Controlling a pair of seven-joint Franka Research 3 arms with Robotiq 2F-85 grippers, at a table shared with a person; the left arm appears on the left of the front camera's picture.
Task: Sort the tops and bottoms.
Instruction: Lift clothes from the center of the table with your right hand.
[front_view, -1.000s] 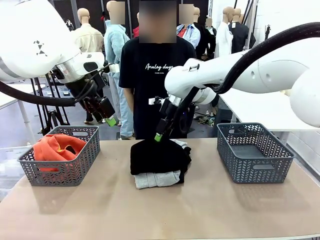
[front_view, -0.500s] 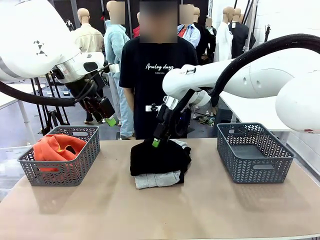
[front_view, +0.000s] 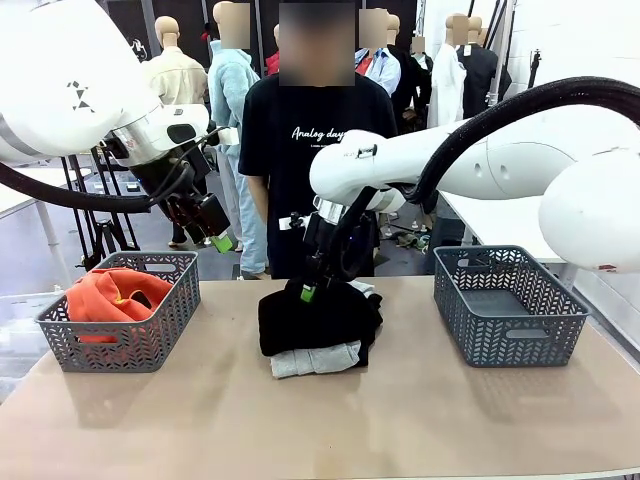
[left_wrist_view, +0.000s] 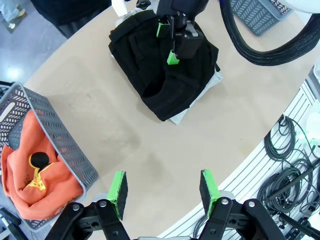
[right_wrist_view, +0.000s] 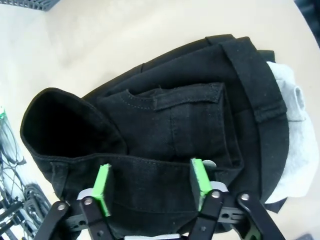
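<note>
The black bottoms (front_view: 320, 318) lie folded in a pile at mid-table, on top of a light grey top (front_view: 315, 360). My right gripper (front_view: 308, 291) presses down on the pile's far edge. In the right wrist view its green pads (right_wrist_view: 199, 176) stand apart, straddling a fold of the black bottoms (right_wrist_view: 170, 125), with the grey top (right_wrist_view: 295, 125) peeking out beside them. An orange top (front_view: 115, 292) lies in the left basket (front_view: 150, 335). Over bare table to the right of that basket my left gripper (front_view: 216, 236) hangs open and empty. In the left wrist view it (left_wrist_view: 162, 190) looks down on the bottoms (left_wrist_view: 150, 75) and the orange top (left_wrist_view: 30, 175).
A grey basket (front_view: 508, 305) stands on the table's right with nothing in it. A person in a black T-shirt (front_view: 310, 140) stands at the far edge, right behind the pile. Bare table (front_view: 300, 430) stretches in front of the pile and between the baskets.
My right gripper has come down and a little to the left onto the black pile. The left arm has not moved.
</note>
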